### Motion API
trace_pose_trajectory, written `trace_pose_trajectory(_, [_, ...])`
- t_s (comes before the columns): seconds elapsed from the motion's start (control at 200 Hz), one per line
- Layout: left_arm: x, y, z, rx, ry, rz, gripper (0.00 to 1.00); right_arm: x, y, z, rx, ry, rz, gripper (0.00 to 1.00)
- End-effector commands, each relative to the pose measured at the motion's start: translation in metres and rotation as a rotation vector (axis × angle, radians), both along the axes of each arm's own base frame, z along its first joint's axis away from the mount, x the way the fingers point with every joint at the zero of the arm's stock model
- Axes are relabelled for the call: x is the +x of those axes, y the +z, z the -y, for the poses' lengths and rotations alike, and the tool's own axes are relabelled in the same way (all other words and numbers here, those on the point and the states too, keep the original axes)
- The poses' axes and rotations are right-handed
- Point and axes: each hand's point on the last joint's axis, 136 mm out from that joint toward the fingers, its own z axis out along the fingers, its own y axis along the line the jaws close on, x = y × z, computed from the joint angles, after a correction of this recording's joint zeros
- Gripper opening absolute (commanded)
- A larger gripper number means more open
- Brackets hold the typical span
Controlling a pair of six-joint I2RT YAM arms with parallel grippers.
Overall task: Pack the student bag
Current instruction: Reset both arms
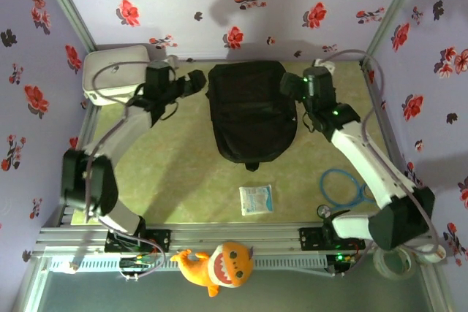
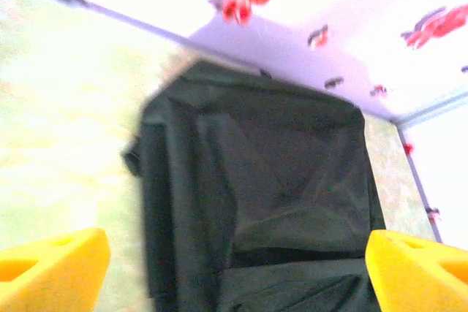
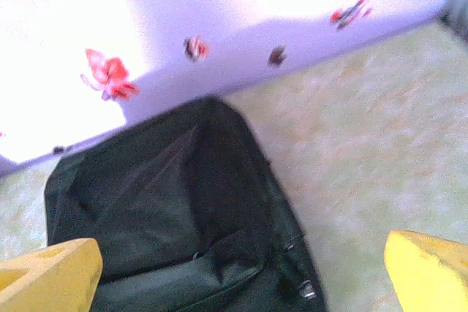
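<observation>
The student bag [image 1: 252,111] is a large black backpack lying flat at the middle back of the table. My left gripper [image 1: 195,82] hovers at its left upper corner, and my right gripper [image 1: 289,88] at its right upper corner. In the left wrist view the yellow fingers [image 2: 51,269] stand wide apart with the bag's fabric [image 2: 256,180] below them, so the left gripper [image 2: 234,275] is open. The right gripper [image 3: 241,275] is open too, its fingers [image 3: 428,268] spread over the bag's edge [image 3: 175,210] and the bare table. Neither holds anything.
A white rounded box [image 1: 115,71] sits at the back left, behind the left arm. A white packet [image 1: 256,199] lies in front of the bag. A blue cable ring [image 1: 344,188] lies at the right, and an orange plush toy [image 1: 219,264] rests on the front rail.
</observation>
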Motion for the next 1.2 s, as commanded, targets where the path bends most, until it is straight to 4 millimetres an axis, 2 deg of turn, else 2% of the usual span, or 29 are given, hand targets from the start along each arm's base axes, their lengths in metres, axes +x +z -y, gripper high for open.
trace_pose_trajectory(0.0, [-0.018, 0.007, -0.054, 0.127, 0.160, 0.086, 0.97, -0.014, -0.004, 0.047, -0.143, -0.151, 0.024, 0.99])
trace_pose_trajectory(0.065, [-0.034, 0.005, -0.082, 0.190, 0.253, 0.119, 1.00, -0.025, -0.011, 0.068, -0.175, -0.226, 0.032, 1.00])
trace_pose_trajectory(0.19, [-0.063, -0.007, -0.131, 0.291, 0.415, 0.138, 1.00, -0.043, -0.038, 0.104, -0.238, -0.335, 0.036, 0.99])
trace_pose_trajectory(0.31, [-0.090, -0.033, -0.178, 0.422, 0.593, 0.098, 1.00, -0.059, -0.067, 0.135, -0.270, -0.437, 0.038, 0.99])
trace_pose_trajectory(0.425, [-0.123, -0.066, -0.227, 0.495, 0.806, 0.038, 1.00, -0.073, -0.107, 0.161, -0.288, -0.520, 0.016, 0.99])
trace_pose_trajectory(0.555, [-0.147, -0.090, -0.259, 0.487, 0.931, -0.021, 1.00, -0.082, -0.145, 0.175, -0.288, -0.550, 0.022, 0.99])
trace_pose_trajectory(0.625, [-0.145, -0.094, -0.262, 0.541, 0.905, 0.015, 1.00, -0.079, -0.154, 0.175, -0.308, -0.525, 0.036, 0.99])
trace_pose_trajectory(0.72, [-0.140, -0.094, -0.260, 0.614, 0.856, 0.051, 1.00, -0.068, -0.161, 0.165, -0.336, -0.437, 0.072, 0.99])
trace_pose_trajectory(0.87, [-0.129, -0.113, -0.251, 0.668, 0.747, 0.028, 1.00, -0.050, -0.174, 0.149, -0.350, -0.322, 0.063, 0.99])
trace_pose_trajectory(1.0, [-0.108, -0.123, -0.231, 0.646, 0.604, 0.128, 1.00, -0.033, -0.176, 0.135, -0.349, -0.231, 0.101, 0.99])
trace_pose_trajectory(1.1, [-0.089, -0.114, -0.210, 0.633, 0.481, 0.237, 1.00, -0.024, -0.175, 0.126, -0.332, -0.178, 0.161, 0.99])
trace_pose_trajectory(1.115, [-0.092, -0.124, -0.208, 0.642, 0.456, 0.231, 1.00, -0.023, -0.177, 0.125, -0.328, -0.168, 0.161, 0.99])
trace_pose_trajectory(1.195, [-0.085, -0.123, -0.199, 0.632, 0.409, 0.298, 1.00, -0.016, -0.186, 0.117, -0.323, -0.115, 0.155, 0.99])
